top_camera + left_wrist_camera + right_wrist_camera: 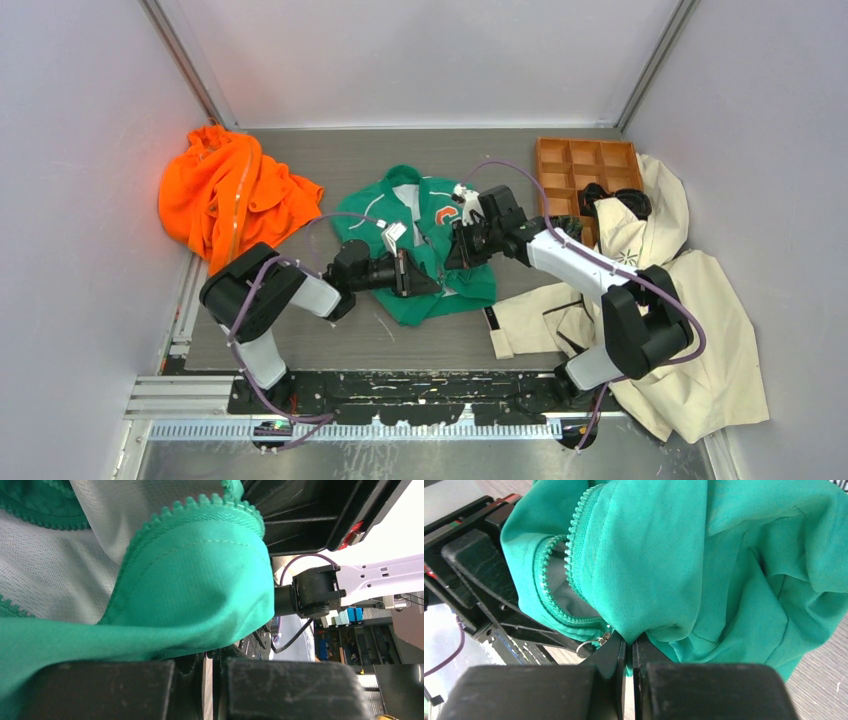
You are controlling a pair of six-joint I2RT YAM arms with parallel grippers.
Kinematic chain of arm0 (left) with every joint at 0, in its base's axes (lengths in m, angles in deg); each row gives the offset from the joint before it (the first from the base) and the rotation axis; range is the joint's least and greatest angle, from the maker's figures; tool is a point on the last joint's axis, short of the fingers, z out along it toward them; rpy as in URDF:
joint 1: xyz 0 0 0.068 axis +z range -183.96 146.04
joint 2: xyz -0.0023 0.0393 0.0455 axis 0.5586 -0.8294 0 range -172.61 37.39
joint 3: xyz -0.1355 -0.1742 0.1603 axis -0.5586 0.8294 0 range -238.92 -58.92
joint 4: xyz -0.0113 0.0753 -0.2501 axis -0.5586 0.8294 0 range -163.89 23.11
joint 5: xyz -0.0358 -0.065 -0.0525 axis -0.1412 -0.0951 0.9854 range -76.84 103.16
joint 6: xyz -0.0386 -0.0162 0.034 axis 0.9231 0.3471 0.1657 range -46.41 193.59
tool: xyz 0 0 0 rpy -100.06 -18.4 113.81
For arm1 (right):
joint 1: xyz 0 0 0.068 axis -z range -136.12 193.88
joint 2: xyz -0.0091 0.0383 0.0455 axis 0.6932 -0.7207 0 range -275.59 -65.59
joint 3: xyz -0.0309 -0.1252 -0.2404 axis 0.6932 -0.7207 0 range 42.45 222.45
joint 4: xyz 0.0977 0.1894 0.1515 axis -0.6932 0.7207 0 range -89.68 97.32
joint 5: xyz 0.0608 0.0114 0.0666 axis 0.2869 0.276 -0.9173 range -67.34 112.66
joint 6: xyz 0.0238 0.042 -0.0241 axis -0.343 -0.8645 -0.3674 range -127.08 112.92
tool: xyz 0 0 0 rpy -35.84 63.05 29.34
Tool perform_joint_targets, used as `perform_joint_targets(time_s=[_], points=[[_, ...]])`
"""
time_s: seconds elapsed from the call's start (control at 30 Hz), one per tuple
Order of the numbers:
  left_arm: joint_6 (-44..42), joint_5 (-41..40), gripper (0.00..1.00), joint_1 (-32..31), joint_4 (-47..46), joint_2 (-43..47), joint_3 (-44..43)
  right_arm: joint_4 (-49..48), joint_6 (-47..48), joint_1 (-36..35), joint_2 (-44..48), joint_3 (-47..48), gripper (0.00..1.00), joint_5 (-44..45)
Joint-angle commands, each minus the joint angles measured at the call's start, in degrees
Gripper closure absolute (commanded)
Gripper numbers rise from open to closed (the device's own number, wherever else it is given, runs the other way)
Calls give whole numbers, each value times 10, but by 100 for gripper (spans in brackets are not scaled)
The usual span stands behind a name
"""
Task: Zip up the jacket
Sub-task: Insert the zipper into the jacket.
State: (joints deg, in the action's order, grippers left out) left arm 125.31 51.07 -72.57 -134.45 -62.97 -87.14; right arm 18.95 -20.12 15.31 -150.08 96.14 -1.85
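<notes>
The green jacket [432, 250] lies crumpled in the middle of the table, its orange chest patch [447, 214] facing up. My left gripper [413, 272] is near its middle. In the left wrist view the left gripper [212, 656] is shut on a fold of green cloth [200, 590], with the pale lining [60, 580] behind. My right gripper [463, 243] is near the jacket's middle. In the right wrist view the right gripper [629, 647] is shut on green cloth beside the zipper teeth [573, 540] and the slider's ring pull [585, 648]. The zipper is open.
A bright orange garment [235, 195] lies at the back left. A cream coat [660, 300] spreads over the right side and the front edge. A brown compartment tray [585, 165] stands at the back right, with a black object [615, 200] beside it. Walls close in left and right.
</notes>
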Motion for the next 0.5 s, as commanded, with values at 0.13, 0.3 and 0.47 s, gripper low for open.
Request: perform_joint_targets(time_s=[0.13,0.3,0.47], points=[[-43,43,100,-5,33,20,4,-32,80,45,13,14,95,-99],[-63,40,100,-9,76,38,6,23,153,50,-11,33,85,-145],[-60,37,100,-16,82,28,7,67,187,51,-43,50,75,-175]])
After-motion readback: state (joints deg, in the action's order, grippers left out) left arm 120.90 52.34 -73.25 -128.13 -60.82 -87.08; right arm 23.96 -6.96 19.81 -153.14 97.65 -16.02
